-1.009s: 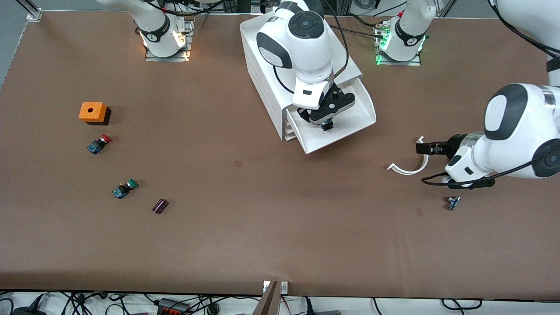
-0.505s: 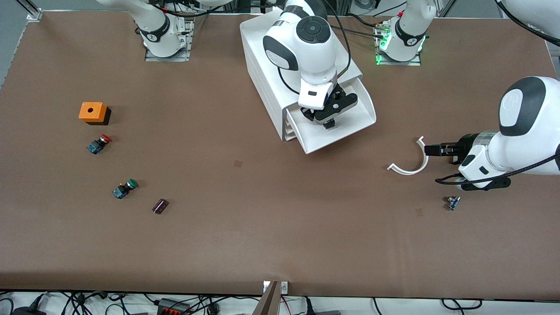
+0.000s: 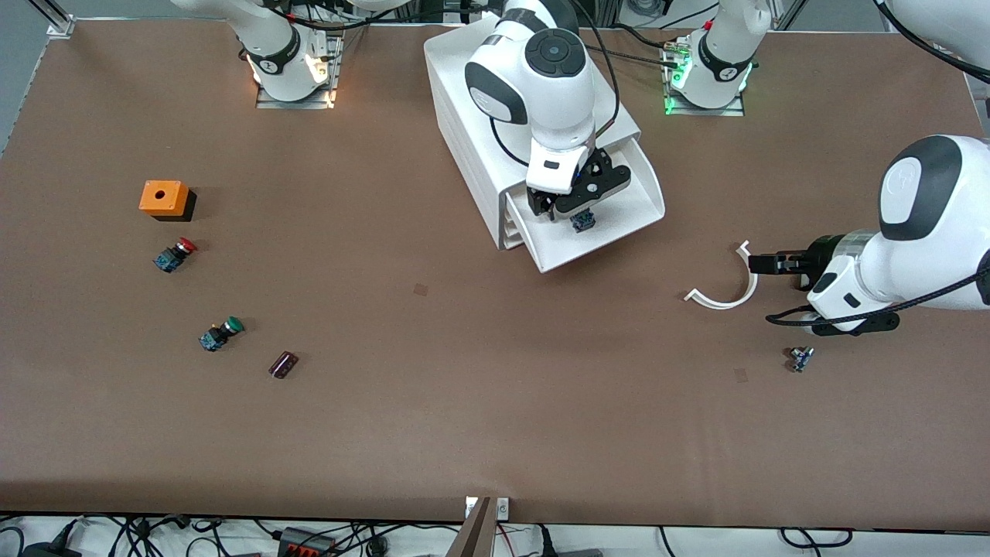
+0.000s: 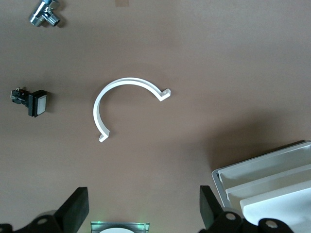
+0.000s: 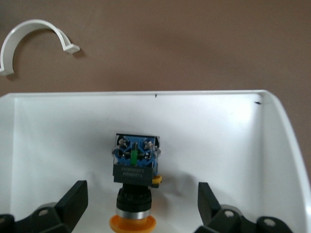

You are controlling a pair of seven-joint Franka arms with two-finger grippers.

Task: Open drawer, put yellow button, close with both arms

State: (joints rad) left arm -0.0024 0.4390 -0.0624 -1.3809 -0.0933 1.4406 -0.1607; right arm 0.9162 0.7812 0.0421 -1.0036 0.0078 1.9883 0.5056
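Two arms share our surface (image 3: 433, 402). At top center of the frame, our drawer (image 3: 619, 220) stands pulled out; our right gripper (image 3: 572, 213) hangs over it, released, and the yellow button (image 5: 133, 194) lies inside, untouched. Our left gripper (image 3: 762, 264), also spread, waits beside a white curved clip (image 3: 727, 290).

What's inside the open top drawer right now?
The yellow button lies alone on the floor of the drawer, between the spread fingers of the open right gripper, not held. The drawer's inner end is hidden under the right gripper.
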